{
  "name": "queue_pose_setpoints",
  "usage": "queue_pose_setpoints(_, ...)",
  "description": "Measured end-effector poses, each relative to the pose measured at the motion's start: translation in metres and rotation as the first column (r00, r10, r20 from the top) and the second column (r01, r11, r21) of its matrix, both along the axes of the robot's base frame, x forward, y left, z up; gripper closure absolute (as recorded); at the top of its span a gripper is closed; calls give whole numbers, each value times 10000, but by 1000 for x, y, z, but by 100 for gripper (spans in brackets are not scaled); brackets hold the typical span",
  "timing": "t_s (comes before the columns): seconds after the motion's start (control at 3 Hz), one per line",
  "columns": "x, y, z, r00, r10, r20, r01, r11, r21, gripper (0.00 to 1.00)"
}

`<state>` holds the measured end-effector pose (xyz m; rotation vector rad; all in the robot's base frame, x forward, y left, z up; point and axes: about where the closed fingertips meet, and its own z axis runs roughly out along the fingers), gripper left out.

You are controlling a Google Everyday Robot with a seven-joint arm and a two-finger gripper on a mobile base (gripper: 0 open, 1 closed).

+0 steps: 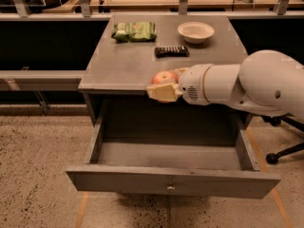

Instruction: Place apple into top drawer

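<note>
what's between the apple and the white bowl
In the camera view, a dark snack bar lies on the cabinet top between the apple and the white bowl. The gripper grips the apple at the top's front edge, above the open top drawer.

We see an arm [247,82] of smooth, rounded white shells with thin seams. Its gripper [166,84], above the open top drawer [171,182], has cream fingers [161,93].

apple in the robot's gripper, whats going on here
The robot arm reaches in from the right, its gripper shut on the apple at the front edge of the cabinet top, above the pulled-out top drawer. The apple is not in the drawer yet. A green packet, a dark bar and a white bowl sit further back.
</note>
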<state>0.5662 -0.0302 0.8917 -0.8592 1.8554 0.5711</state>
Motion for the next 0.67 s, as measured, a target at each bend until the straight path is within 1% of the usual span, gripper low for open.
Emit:
queue_pose_setpoints(0.33,-10,0,-28,9980,533,-340,-518,9976,452,100)
queue_pose_setpoints(0.67,-22,-4,-59,9898,1335,-489,-1299,9890,707,100)
